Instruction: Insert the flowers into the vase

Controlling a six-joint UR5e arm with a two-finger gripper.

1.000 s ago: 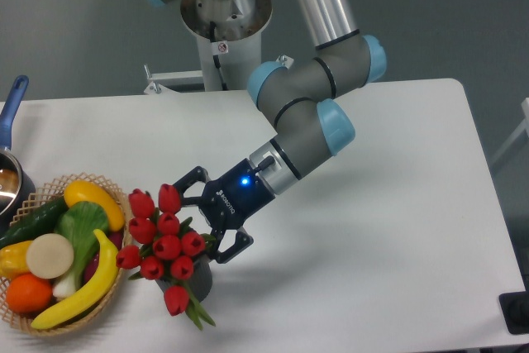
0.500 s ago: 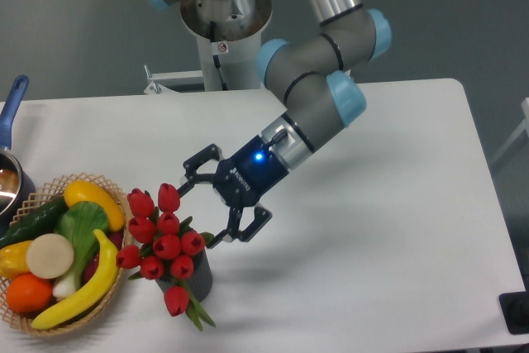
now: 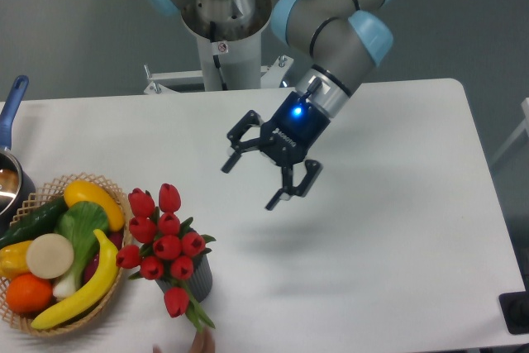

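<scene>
The red tulips (image 3: 162, 243) stand in the dark grey ribbed vase (image 3: 197, 283) near the table's front left. One bloom and some green leaves hang over the vase's front side. My gripper (image 3: 251, 182) is open and empty. It hangs above the table, up and to the right of the flowers, well apart from them.
A wicker basket (image 3: 83, 321) with a banana, cucumber, orange and other vegetables sits just left of the vase. A metal pot with a blue handle (image 3: 11, 105) is at the far left edge. A fingertip (image 3: 202, 342) shows at the bottom edge below the vase.
My gripper has let go of the flowers and moved up and to the right, away from the vase. The tulips stay in the vase. A fingertip has appeared at the bottom edge.
</scene>
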